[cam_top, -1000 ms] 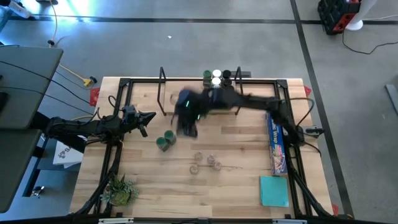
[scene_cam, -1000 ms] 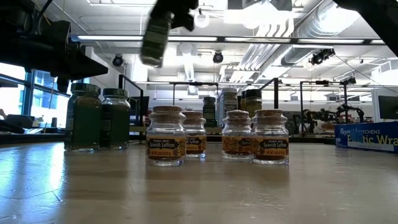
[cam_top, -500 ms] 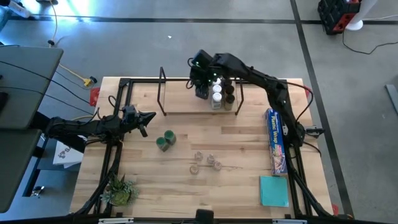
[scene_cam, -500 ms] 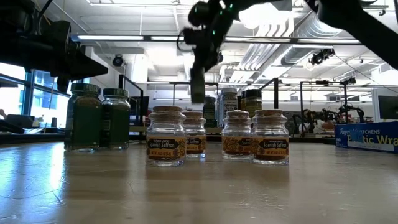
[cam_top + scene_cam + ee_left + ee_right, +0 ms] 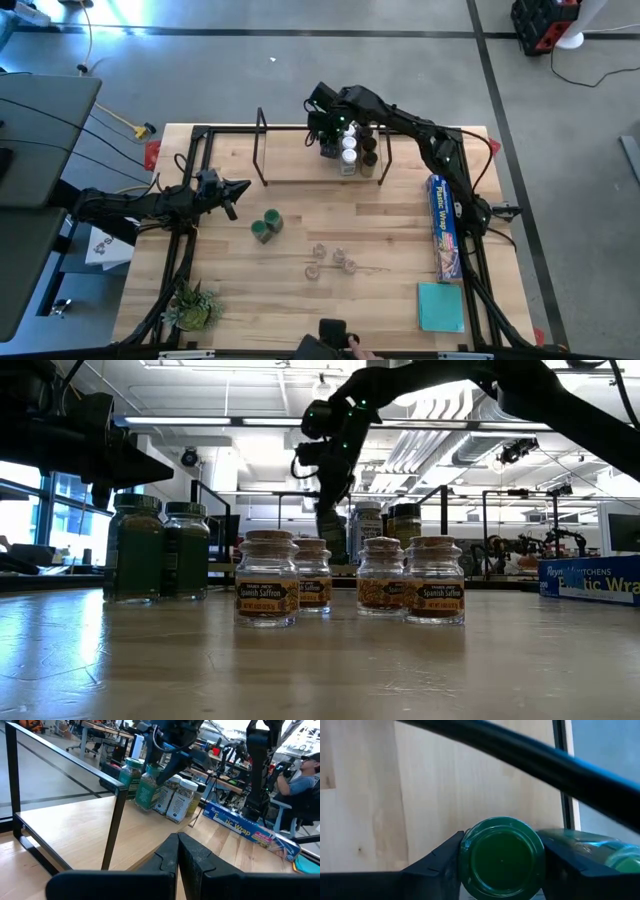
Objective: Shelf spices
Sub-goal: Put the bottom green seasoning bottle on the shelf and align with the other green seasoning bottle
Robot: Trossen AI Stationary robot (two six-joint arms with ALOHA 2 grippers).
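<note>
My right gripper [image 5: 327, 140] hangs over the shelf [image 5: 300, 170], a light-wood plank between black hoops at the table's far edge, shut on a green-lidded spice jar [image 5: 501, 857]. That jar [image 5: 146, 790] stands left of several jars [image 5: 350, 152] resting on the plank; whether its base touches the plank, I cannot tell. Two green-lidded jars [image 5: 265, 227] and several clear saffron jars [image 5: 340, 588] stand on the tabletop. My left gripper [image 5: 235, 190] waits shut near the table's left edge. My right gripper pinches the green-lidded jar between its two fingers, one finger [image 5: 440, 865] on each side just below the lid [image 5: 501, 855]. It comes from above, pointing down. The jar [image 5: 330, 528] hangs roughly upright below the fingers, its base hidden behind the saffron jars.
A long blue plastic-wrap box [image 5: 443, 225] lies along the right edge, a teal square [image 5: 440, 305] near it. A small plant [image 5: 195, 305] sits at the near-left corner. A hand [image 5: 345, 342] shows at the near edge. A seated person [image 5: 305, 775] is beyond the table.
My right gripper has carried the green-lidded jar from above the table's middle toward the far edge, to the shelf beside the jars standing there, then lowered it toward the plank. It has stayed shut on the jar throughout.
</note>
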